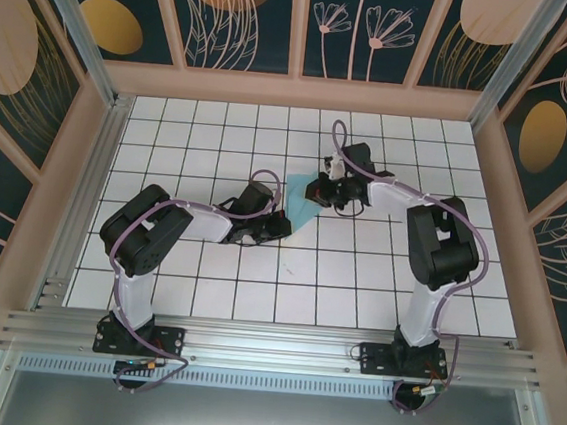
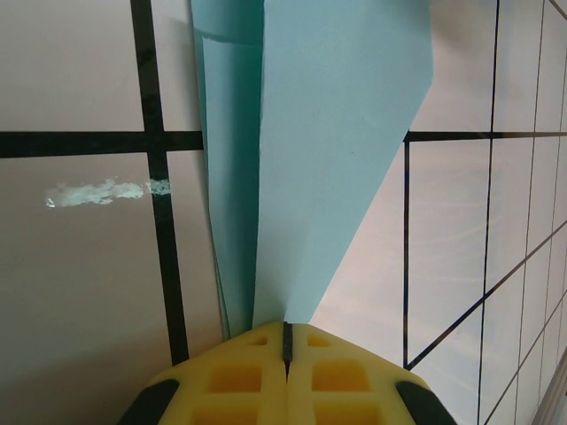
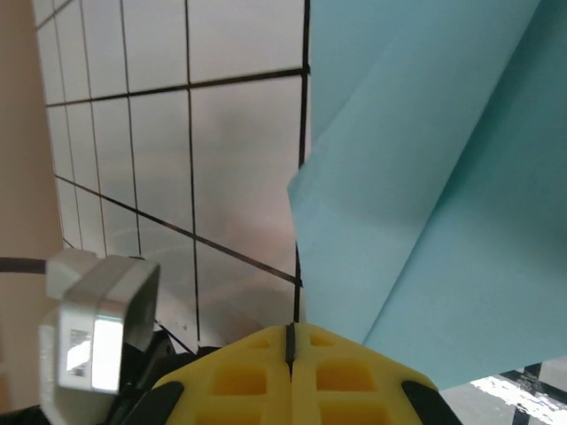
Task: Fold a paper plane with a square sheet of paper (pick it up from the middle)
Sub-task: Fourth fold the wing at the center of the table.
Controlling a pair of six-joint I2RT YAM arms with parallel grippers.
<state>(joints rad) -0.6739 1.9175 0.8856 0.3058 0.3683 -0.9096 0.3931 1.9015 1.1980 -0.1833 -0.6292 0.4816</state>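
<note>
- We see the left arm [image 1: 146, 234] and the right arm [image 1: 441, 248], both made of rounded glossy black joint housings joined by white tubular links.
- We note a thin lilac cable [image 1: 189, 206] running along the left arm, and a second lilac cable [image 1: 338, 137] along the right arm.
- We find a flat black base plate [image 1: 139, 337] under each arm.
- We see that the left gripper [image 2: 286, 329] and the right gripper [image 3: 290, 329] have moulded yellow fingers with square recesses and black outer corners.
- Beside the right gripper we see a pale grey boxy module [image 3: 97, 332] carrying a small label.
</note>
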